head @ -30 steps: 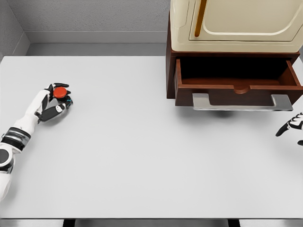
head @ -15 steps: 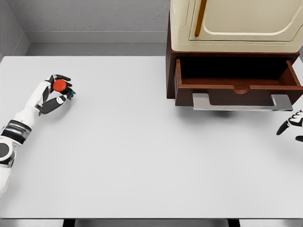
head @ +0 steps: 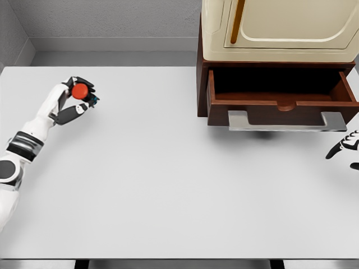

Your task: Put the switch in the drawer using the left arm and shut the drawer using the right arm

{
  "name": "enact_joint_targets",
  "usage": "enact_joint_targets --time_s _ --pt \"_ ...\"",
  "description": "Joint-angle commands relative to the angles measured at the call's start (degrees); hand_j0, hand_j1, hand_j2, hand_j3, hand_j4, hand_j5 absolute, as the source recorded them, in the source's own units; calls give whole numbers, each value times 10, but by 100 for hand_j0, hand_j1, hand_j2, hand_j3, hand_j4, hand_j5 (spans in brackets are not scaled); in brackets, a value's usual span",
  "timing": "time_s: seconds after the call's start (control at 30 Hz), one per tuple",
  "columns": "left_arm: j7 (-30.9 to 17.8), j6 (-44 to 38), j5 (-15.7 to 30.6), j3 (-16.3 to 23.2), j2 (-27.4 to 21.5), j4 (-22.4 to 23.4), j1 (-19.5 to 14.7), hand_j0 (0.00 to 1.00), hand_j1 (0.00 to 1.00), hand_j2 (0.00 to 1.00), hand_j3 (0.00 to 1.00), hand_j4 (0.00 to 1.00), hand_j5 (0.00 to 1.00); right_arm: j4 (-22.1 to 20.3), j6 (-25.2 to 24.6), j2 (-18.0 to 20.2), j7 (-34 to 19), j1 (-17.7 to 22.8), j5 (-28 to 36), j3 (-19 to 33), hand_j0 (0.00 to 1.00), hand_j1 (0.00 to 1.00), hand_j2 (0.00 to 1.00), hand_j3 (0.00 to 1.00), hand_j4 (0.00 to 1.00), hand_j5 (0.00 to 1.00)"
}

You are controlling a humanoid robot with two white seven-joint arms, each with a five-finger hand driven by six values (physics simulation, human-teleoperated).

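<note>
— Switch first: where is the small switch with the round red button (head: 79, 91) in the head view?

— At the far left of the plain white table (head: 168, 185), in the left robot hand (head: 76, 100). The dark fingers (head: 86, 82) curl round it from above and the thumb comes up from below, so the red button is pinched between them. A bit of teal shows at its right side (part of the switch body, as far as I can tell). Whether it is lifted off the table or resting on the surface I cannot tell.

— And the arm behind it?

— The white left arm (head: 25, 143) comes in from the lower left edge and slants up toward the hand, with a dark band near the elbow.

— Where is the drawer?

— The dark brown wooden drawer (head: 280, 98) is pulled out at the upper right, under a cream-coloured cabinet body (head: 280, 28) with an orange strip (head: 238, 22) on its front. The inside of the drawer is dark and in shadow. A flat grey metal handle (head: 286, 120) runs along its front edge. The switch is well apart from it, across the width of the table.

— The other hand?

— The right robot hand (head: 346, 148) shows only at the right edge, just below and to the right of the handle's end, not touching it. A few black-and-white fingers (head: 336, 151) are visible, loosely extended and holding nothing; the rest is cut off by the frame.
</note>
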State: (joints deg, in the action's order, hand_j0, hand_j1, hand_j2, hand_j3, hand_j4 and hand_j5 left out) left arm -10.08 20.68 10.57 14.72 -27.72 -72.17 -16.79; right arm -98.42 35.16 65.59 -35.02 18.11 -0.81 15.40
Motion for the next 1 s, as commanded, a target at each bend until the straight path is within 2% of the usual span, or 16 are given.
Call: enact_joint_targets --time_s 0.0,0.5,0.6,0.77,0.87,0.9,0.97 --pt "1 1 2 7 0 -5 0 37 37 37 37 37 37 0 -2 1 0 0 4 0 65 65 65 65 65 65" --pt "0 -1 -1 32 32 -49 -22 35 35 35 35 35 35 -1 -2 2 0 0 4 0 65 65 65 65 65 65" --pt "1 0 -1 50 32 -56 -33 35 35 35 35 35 35 -1 -2 2 0 0 4 0 64 64 64 64 64 64" --pt "0 1 -1 56 34 -69 -40 35 35 35 35 35 35 -1 -2 1 0 0 4 0 63 63 63 63 63 63" --pt "1 1 -1 57 37 -92 -40 35 35 35 35 35 35 -1 -2 2 0 0 4 0 62 62 62 62 62 62" --pt "1 1 -1 67 37 -93 -45 35 35 35 35 35 35 0 -2 2 0 0 4 0 62 62 62 62 62 62" --pt "0 2 -1 70 39 -93 -48 35 35 35 35 35 35 -1 -2 2 0 -1 4 0 59 59 59 59 59 59"
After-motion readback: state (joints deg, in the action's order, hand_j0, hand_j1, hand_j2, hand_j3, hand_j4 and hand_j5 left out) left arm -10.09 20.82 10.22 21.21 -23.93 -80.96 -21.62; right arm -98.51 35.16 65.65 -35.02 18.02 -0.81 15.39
